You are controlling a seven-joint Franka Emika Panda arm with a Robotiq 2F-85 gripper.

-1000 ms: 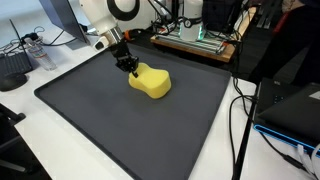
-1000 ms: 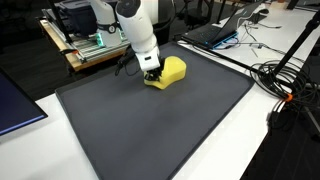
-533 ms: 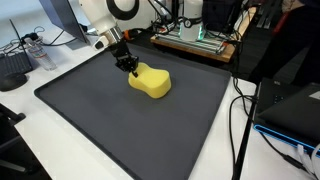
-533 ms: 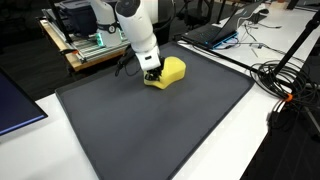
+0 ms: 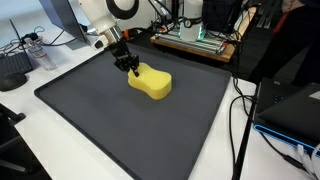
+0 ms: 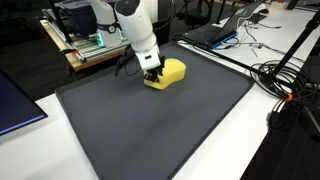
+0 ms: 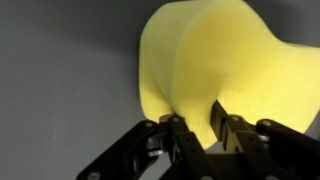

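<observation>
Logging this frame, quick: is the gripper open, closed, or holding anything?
Gripper: partly open, releasing the edge of the yellow sponge.

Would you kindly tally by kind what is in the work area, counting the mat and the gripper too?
Yellow sponge: 1
Dark grey mat: 1
Gripper: 1
Total: 3
</observation>
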